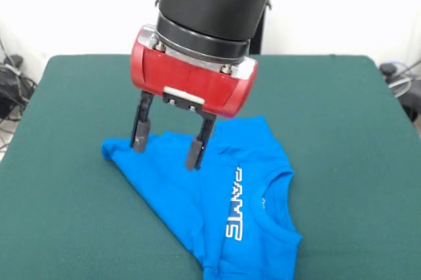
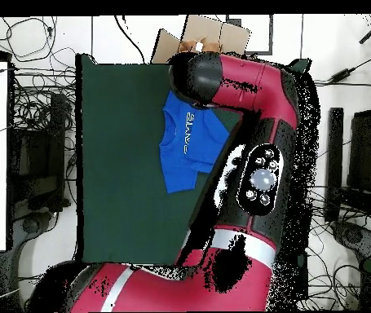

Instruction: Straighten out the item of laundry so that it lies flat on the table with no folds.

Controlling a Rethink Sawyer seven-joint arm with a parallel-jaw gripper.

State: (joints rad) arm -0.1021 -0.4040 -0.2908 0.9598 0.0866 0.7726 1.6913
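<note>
Blue T-shirt [image 1: 217, 208] lying folded into a rough triangle on the green bench [image 1: 342, 116], toward its near edge. End effector [image 1: 168, 148] spread open well above the far fold. Probably light, limp, snag-prone; best pinched at an outer corner or hem.

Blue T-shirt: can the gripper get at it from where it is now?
Probably yes. The gripper hangs open right over the T-shirt's hem end, fingertips well above the fabric, nothing between them. There is no actual contact.
</note>
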